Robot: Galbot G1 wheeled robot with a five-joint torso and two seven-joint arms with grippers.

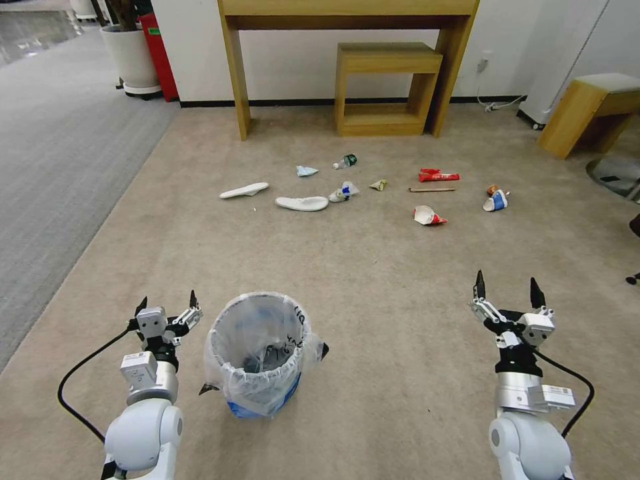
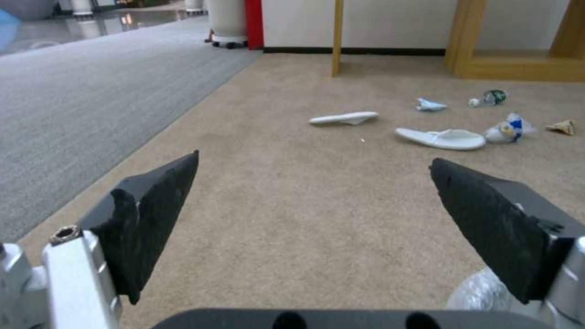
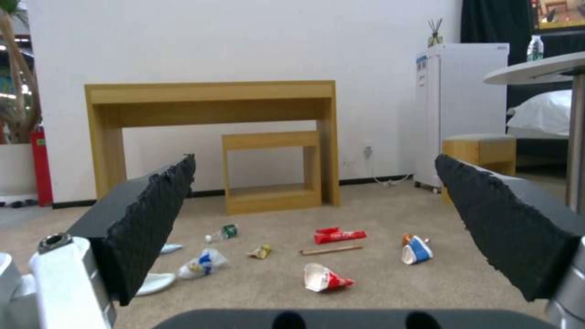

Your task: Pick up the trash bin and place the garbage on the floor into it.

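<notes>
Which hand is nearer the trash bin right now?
Left. The left hand hangs open just beside the trash bin, off its left rim. The right hand is open, far off on the bin's other side.

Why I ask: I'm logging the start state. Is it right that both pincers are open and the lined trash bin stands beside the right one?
Wrong on one point: in the head view the trash bin stands beside the left pincer, not the right pincer. Both are open.

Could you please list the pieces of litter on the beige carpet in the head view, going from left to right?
Left slipper → right slipper → blue face mask → crumpled blue-white bag → water bottle → small yellow wrapper → red-white paper cup → wooden stick → red wrapper → blue-white paper cup.
</notes>
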